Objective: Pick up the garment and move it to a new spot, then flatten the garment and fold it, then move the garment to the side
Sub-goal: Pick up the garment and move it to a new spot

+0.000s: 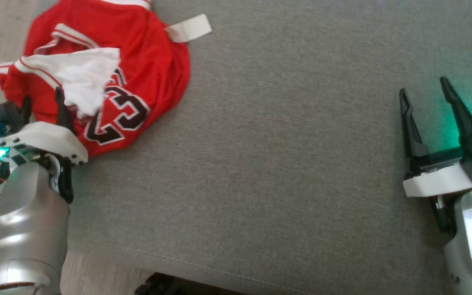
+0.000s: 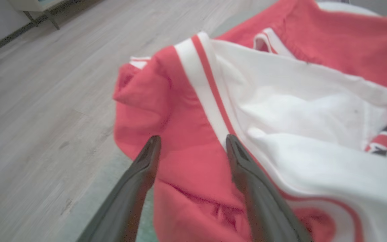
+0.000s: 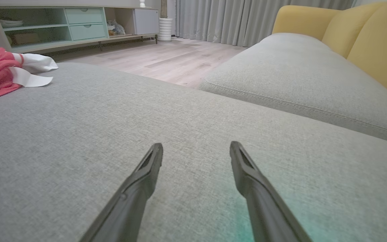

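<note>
Task item: red jersey with white trim, black numerals and white lining showing; it lies crumpled at the far-left corner of the grey cushion, beside the wooden floor.
Tag: white tag projects from the far-right edge of the jersey and lies flat on the cushion.
Left gripper: fingers apart, nothing clamped; tips are at the near-left red fold of the jersey, beside a white-and-red stripe. Contact cannot be told.
Right gripper: fingers apart, empty; it is low over bare cushion at the right, well apart from the jersey.
Surroundings: second cushion and yellow backrest at the far right.
</note>
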You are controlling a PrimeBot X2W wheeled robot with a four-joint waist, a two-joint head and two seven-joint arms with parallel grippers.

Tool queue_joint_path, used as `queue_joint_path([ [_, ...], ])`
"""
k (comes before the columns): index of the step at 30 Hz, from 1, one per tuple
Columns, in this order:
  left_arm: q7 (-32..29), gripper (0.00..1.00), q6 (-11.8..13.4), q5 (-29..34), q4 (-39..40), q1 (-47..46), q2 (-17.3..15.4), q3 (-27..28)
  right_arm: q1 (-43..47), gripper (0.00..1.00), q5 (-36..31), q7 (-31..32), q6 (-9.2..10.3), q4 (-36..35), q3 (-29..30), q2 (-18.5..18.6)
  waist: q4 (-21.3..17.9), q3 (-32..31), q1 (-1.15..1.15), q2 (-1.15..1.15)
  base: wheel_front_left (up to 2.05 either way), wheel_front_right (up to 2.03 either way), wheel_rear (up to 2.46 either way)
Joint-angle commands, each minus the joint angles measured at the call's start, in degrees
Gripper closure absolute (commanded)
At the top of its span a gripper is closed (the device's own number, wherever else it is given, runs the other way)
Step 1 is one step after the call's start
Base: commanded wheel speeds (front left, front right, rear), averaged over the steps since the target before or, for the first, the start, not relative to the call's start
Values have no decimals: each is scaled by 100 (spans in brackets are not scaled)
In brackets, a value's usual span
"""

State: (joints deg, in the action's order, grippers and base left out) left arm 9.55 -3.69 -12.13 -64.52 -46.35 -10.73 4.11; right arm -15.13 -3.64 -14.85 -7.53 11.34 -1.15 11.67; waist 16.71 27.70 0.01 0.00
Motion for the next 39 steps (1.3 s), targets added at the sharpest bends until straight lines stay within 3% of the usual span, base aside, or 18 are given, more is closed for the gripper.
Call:
queue_joint_path([
  [1,178,66,-60,-70,54,-140,-332,174,90,0,-68,-15,4,-32,-69,79,-131,139,-1,0,0,0,0],
  [2,276,100,-89,-69,15,-168,-332,156,101,0,-70,-15,4,-31,-47,75,-137,144,-1,0,0,0,0],
  [6,527,100,-16,114,226,-219,-442,32,145,0,-85,-15,4,52,-56,-17,-154,-6,-1,0,0,0,0],
  [13,543,100,24,538,2141,79,-587,-64,176,0,55,-15,4,246,-323,-483,-394,-855,-1,0,0,0,0],
  [15,543,100,-6,607,2380,87,-631,-103,188,0,85,-15,4,272,-350,-543,-469,-1008,-1,0,0,0,0],
  [23,544,100,-249,929,3808,-383,-868,-589,404,0,319,-15,4,341,-364,-836,-1379,-1939,-1,0,0,0,0],
  [29,524,100,-351,1002,3972,-1307,-900,-1227,615,0,565,-15,4,276,-443,-876,-2280,-2236,-1,0,0,0,0],
  [34,479,100,-369,989,3669,-2187,-736,-1629,687,0,785,-15,4,227,-501,-878,-2911,-2232,-1,0,0,0,0],
  [39,510,100,-252,1054,3181,-2578,-451,-1828,706,0,913,-15,4,160,-499,-878,-3252,-2118,-1,0,0,0,0],
])
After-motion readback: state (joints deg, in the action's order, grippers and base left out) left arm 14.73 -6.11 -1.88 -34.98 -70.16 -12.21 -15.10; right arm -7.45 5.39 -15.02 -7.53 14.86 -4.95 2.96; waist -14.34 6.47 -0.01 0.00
